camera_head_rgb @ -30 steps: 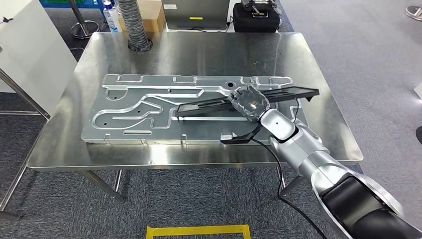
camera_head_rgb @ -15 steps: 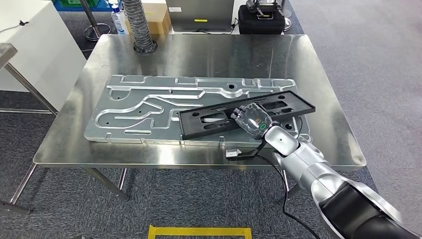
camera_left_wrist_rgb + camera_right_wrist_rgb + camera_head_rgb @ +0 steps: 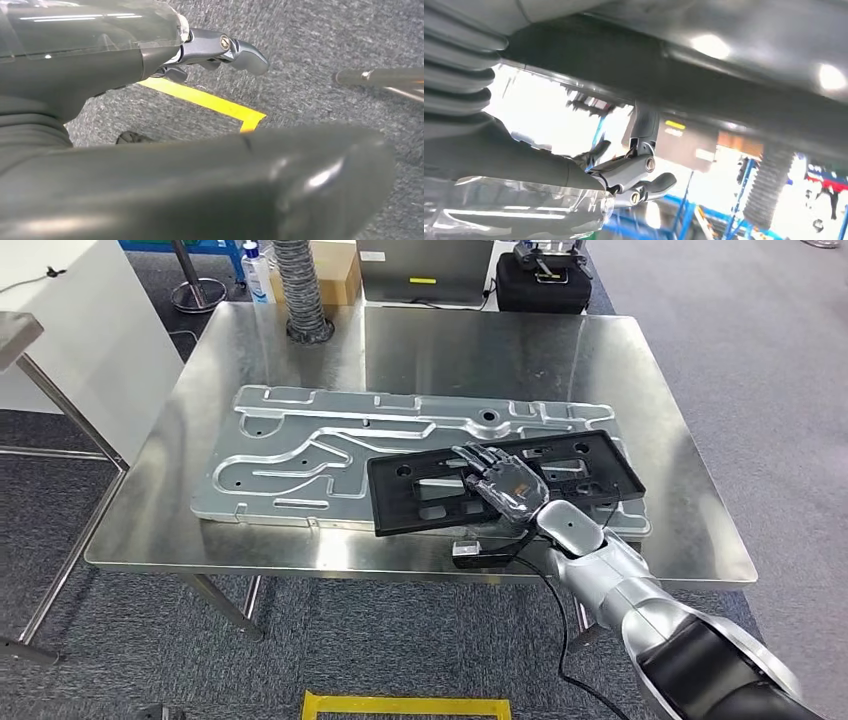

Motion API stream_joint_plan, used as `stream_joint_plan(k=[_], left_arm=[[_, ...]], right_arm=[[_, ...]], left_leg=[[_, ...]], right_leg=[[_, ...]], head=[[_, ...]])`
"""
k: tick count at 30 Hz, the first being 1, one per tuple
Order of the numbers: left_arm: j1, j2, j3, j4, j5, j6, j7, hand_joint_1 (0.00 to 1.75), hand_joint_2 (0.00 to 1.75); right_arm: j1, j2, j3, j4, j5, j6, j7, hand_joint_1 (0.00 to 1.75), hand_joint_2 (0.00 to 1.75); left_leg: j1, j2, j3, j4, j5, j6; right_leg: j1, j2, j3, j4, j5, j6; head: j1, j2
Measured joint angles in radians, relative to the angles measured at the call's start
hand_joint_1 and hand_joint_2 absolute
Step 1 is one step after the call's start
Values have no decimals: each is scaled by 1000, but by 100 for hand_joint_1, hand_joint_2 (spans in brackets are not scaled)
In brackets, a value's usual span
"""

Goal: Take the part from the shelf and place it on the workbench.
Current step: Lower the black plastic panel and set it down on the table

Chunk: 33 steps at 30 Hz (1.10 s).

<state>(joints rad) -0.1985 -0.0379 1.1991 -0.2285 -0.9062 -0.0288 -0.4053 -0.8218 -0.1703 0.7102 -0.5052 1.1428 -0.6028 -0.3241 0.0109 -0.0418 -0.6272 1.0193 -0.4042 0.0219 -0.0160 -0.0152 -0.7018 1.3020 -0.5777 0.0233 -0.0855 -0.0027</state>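
- In the middle of the head view stands the steel bench, seen from above, with grey carpet around it.
- On the bench lies a long, flat aluminium plate with milled channels; it reaches from the left-centre to the right-centre of the frame.
- The black part, a flat rectangular frame with cut-outs, lies over the right end of this plate, a little turned, its near edge close to the front edge of the bench.
- The right hand comes in from the lower right of the frame on the silver arm and rests on the middle of the black part, fingers stretched out flat over it; I cannot tell if the thumb goes under the part, so I cannot tell if the hand grips it.
- A black cable hangs from the wrist of this arm, below the bench edge.
- In the left wrist view the left hand hangs over the carpet, fingers apart, holding nothing; a yellow floor line runs under it.
- At the top of the head view a ribbed grey hose stands on the far bench edge, and behind it are a cardboard box and a black case.
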Motion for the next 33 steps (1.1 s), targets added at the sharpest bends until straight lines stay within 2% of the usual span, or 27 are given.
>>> stream_joint_plan(k=[1, 3, 4, 5, 7, 9, 11, 13, 14, 15, 16, 18, 19, 20, 24, 26, 28, 29, 30, 31, 32, 33], left_arm=[[0, -1, -1, 0, -2, -1, 0, 0, 0], [0, -5, -4, 0, -4, -2, 1, 0, 0], [0, -6, -6, 0, -4, -3, 1, 0, 0], [1, -6, -6, 0, -4, -4, 1, 0, 0], [4, -7, -7, 0, -3, -7, 2, 0, 0], [8, -7, -7, 0, 1, -8, 2, 0, 0], [13, -6, -7, 0, 9, -9, 1, 0, 0], [21, -6, -6, 0, 16, -9, -3, 0, 0], [26, -5, -6, 0, 21, -9, -6, 0, 0], [32, -4, -6, 0, 26, -10, -10, 0, 0], [38, -3, -5, 0, 32, -10, -14, 0, 0], [47, 1, 0, 0, 43, -11, -21, 0, 0], [51, 4, 3, 0, 48, -11, -24, 0, 0], [56, 6, 7, 0, 55, -12, -28, 0, 0], [79, 13, 25, 0, 79, -14, -49, 0, 0], [84, 16, 33, 0, 89, -18, -60, 0, 0], [90, 19, 41, 0, 98, -24, -69, 0, 0], [93, 20, 46, 0, 102, -28, -74, 0, 0], [96, 21, 50, 0, 106, -32, -78, 0, 0], [98, 22, 55, 0, 109, -35, -81, 0, 0], [100, 22, 58, 0, 111, -37, -83, 0, 0], [102, 22, 60, 0, 113, -38, -84, 0, 0]], right_arm=[[5, 0, -26, -11, -66, 10, -49, 0, 0], [9, 0, -76, -48, -205, 33, -149, 0, 0], [10, 2, -99, -71, -272, 47, -191, 0, 0], [13, 3, -122, -100, -339, 66, -228, 0, 0], [35, 6, -161, -179, -486, 120, -280, 0, 0], [74, 6, -195, -295, -650, 178, -306, 0, 0], [111, 6, -228, -423, -787, 218, -311, 0, 0], [151, 6, -266, -546, -890, 247, -314, 0, 0], [176, 6, -289, -606, -936, 263, -316, 0, 0], [202, 6, -314, -665, -980, 281, -318, 0, 0], [227, 7, -341, -724, -1021, 300, -321, 0, 0], [273, 7, -400, -837, -1090, 336, -324, 0, 0], [292, 7, -429, -889, -1117, 351, -325, 0, 0], [310, 7, -461, -939, -1138, 363, -325, 0, 0], [392, 14, -595, -1129, -1157, 352, -327, 0, 0], [428, 26, -664, -1214, -1113, 300, -327, 0, 0], [464, 47, -732, -1279, -1043, 226, -327, 0, 0], [486, 59, -764, -1304, -1006, 187, -327, 0, 0], [512, 71, -797, -1323, -975, 154, -327, 0, 0], [538, 86, -834, -1339, -948, 126, -327, 0, 0], [565, 105, -880, -1350, -928, 106, -327, 0, 0], [592, 126, -928, -1358, -916, 95, -327, 0, 0]], left_leg=[[-1, -3, 1, 1, 0, 0], [-3, -6, 2, 3, -2, -3], [-4, -6, 0, 4, -2, -6], [-6, -6, -2, 4, -1, -10], [-7, -3, -5, 3, 1, -20], [-6, 2, -8, 13, -10, -30], [-6, 13, -39, 89, -59, -39], [-5, 22, -97, 222, -125, -46], [-4, 24, -119, 270, -140, -48], [-2, 25, -124, 284, -138, -50], [-1, 25, -109, 257, -116, -50], [3, 21, -39, 125, -55, -48], [3, 18, -8, 65, -36, -44], [3, 16, 12, 28, -29, -39], [-3, 26, 22, 7, -30, -13], [-1, 33, 25, 2, -28, -1], [-3, 38, 25, 1, -30, 5], [-4, 41, 26, 1, -30, 7], [-6, 43, 26, 1, -31, 8], [-7, 45, 27, 1, -32, 8], [-8, 47, 29, 1, -33, 7], [-8, 49, 31, 2, -33, 7]], right_leg=[[0, 0, 15, -36, 29, -3], [3, -8, 76, -166, 98, -12], [7, -12, 102, -223, 116, -16], [10, -17, 116, -257, 122, -18], [15, -18, 121, -279, 116, -21], [11, -17, 125, -288, 120, -29], [6, -18, 130, -296, 124, -39], [9, -14, 130, -296, 124, -44], [10, -11, 131, -296, 123, -44], [10, -7, 131, -295, 122, -44], [10, -3, 132, -294, 121, -42], [9, 6, 133, -290, 116, -35], [10, 11, 132, -285, 114, -31], [11, 15, 130, -282, 112, -26], [7, 28, 124, -275, 103, -5], [4, 27, 95, -210, 62, 2], [3, 26, 31, -78, 0, 6], [3, 26, 1, -20, -18, 7], [3, 26, -15, 8, -20, 7], [4, 25, -11, -6, -1, 5], [5, 23, 13, -58, 31, 2], [8, 17, 51, -133, 68, -3]], head=[[0, 0], [0, 0], [0, 0], [0, 0], [0, 0], [0, 0], [0, 0], [0, 0], [0, 0], [0, 0], [0, 0], [0, 0], [0, 0], [0, 0], [0, 0], [0, 0], [0, 0], [0, 0], [0, 0], [0, 0], [0, 0], [0, 0]])
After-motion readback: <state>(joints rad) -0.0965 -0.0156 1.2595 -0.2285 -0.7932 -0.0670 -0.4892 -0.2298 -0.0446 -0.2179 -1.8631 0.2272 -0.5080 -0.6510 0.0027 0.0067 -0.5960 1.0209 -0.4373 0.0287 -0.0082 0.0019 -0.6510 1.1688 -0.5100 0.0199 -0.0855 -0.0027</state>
